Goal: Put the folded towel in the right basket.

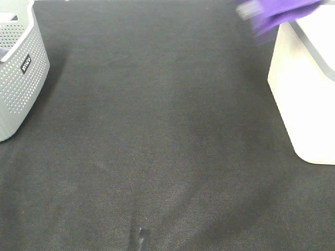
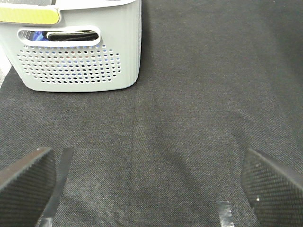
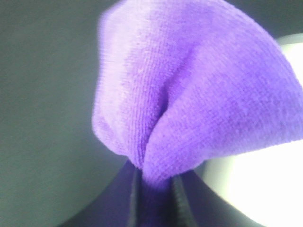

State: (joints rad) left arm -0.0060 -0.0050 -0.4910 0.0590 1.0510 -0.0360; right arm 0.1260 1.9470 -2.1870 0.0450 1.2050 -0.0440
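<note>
The purple folded towel [image 1: 282, 13] hangs blurred in the air at the far right, by the far-left rim corner of the white right basket [image 1: 309, 104]. In the right wrist view my right gripper [image 3: 154, 189] is shut on the towel [image 3: 189, 94], which bulges out beyond the fingertips, with the white basket [image 3: 265, 189] behind it. The right gripper itself shows in the high view only as a blurred grey patch [image 1: 248, 9]. My left gripper [image 2: 147, 189] is open and empty, low over the black table cloth, its fingers [image 2: 26, 184] wide apart.
A grey perforated basket [image 1: 18, 78] stands at the far left and holds dark and blue cloth; it also shows in the left wrist view [image 2: 80, 66]. The black cloth-covered table [image 1: 157, 130] lies between the two baskets.
</note>
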